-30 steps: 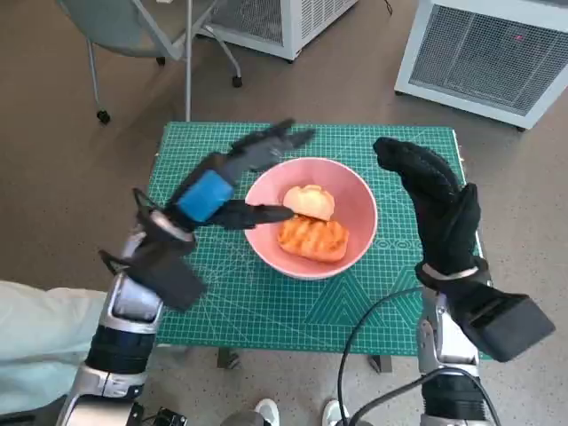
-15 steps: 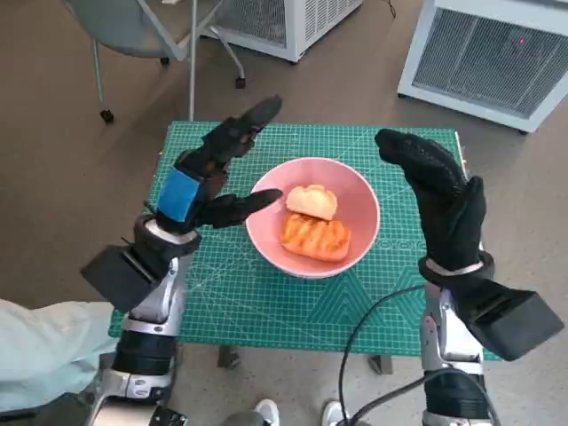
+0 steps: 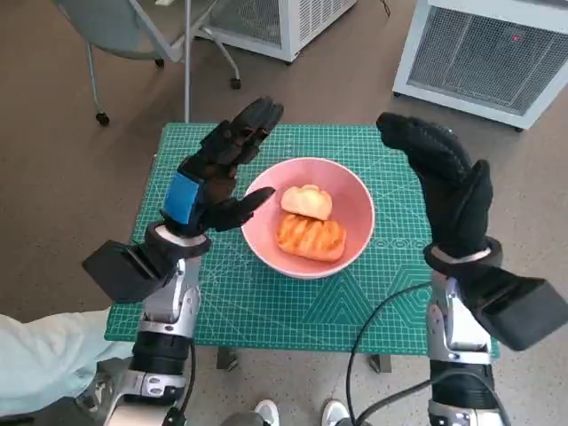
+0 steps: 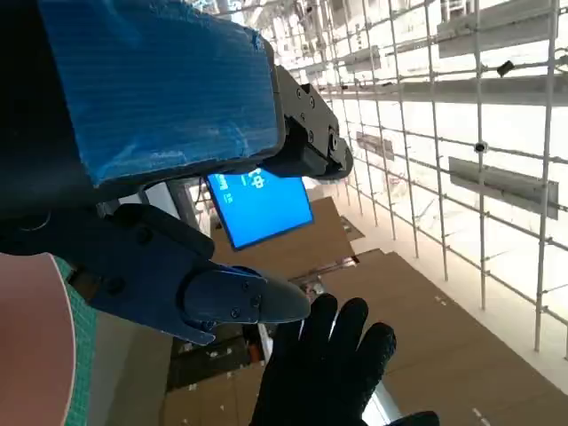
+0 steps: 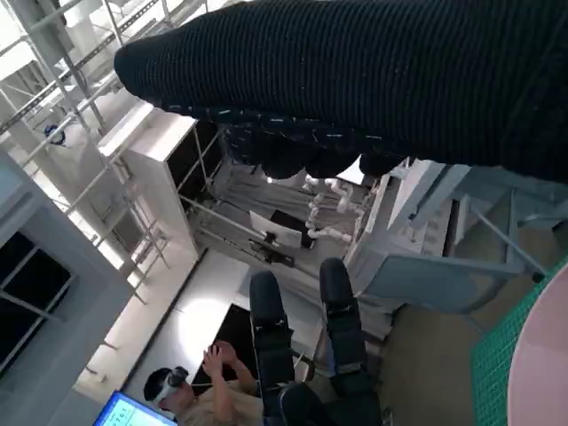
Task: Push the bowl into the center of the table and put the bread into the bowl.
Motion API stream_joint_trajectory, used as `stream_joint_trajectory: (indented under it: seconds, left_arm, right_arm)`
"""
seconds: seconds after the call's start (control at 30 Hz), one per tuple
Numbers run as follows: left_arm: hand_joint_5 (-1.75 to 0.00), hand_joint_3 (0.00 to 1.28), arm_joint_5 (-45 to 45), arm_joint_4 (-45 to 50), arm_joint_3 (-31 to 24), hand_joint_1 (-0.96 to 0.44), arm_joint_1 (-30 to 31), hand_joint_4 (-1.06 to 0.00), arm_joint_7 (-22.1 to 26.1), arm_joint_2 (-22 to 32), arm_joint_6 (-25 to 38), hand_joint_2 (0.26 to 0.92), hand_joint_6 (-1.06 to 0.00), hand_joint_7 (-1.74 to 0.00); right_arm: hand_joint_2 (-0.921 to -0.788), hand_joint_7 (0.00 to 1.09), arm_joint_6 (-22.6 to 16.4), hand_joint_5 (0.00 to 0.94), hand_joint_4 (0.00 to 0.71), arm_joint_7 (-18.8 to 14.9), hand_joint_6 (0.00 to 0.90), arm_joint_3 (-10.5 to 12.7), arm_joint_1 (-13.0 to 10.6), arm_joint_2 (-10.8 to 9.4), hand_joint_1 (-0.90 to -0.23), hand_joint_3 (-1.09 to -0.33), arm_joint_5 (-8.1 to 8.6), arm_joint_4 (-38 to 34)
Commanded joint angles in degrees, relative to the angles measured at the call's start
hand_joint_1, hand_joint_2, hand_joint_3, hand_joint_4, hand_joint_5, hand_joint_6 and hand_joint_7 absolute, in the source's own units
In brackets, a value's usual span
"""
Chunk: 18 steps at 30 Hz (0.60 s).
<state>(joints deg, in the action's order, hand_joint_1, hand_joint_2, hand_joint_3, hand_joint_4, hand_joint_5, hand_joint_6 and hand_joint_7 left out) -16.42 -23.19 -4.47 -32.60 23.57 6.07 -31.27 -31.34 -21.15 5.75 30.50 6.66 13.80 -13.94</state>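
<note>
So the pink bowl [image 3: 309,217] is sitting pretty much in the middle of the green cutting mat [image 3: 266,306] that covers the table, and there are two pieces of bread inside it: a pale round bun [image 3: 306,201] toward the far side and a browner grilled-looking piece [image 3: 311,237] right in front of it, the two touching. The left hand [image 3: 217,173] is up just off the bowl's left rim, fingers spread apart and pointing away from the robot, thumb angled toward the rim. From the head view I honestly can't tell whether the thumb tip actually touches the bowl or just overlaps it. It isn't holding anything. The right hand [image 3: 444,191] in the black glove is raised on the other side of the bowl, clear of the rim, palm facing inward, fingers loosely extended, also holding nothing. The left wrist view looks off into the room, showing that hand's taped back and the glove's fingers across from it, plus a sliver of pink bowl at the edge. In the right wrist view there's a person [image 5: 209,386] seated in the background, and the left hand's fingers stick up in the middle.
</note>
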Motion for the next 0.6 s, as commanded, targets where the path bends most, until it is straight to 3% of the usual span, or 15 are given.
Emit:
stream_joint_trajectory:
  seconds: [0.03,0.6]
  left_arm:
    - [-0.01,0.30,-0.3,0.1,-1.0,-0.55,-1.0,-0.36,-0.6,-1.0,-1.1,0.921,-0.40,-0.02]
    - [-0.01,0.30,-0.9,-2.3,-2.6,-0.52,-3.3,-0.36,-1.3,-3.0,-1.3,0.921,-0.40,-0.02]
  right_arm:
    - [-0.921,0.52,1.6,0.002,0.166,0.0,-0.001,-0.2,0.3,0.8,-0.685,-0.753,-0.37,0.5]
    - [-0.921,0.49,2.4,0.000,0.163,0.8,-0.001,-0.1,1.3,1.8,-0.696,-0.755,-2.05,1.0]
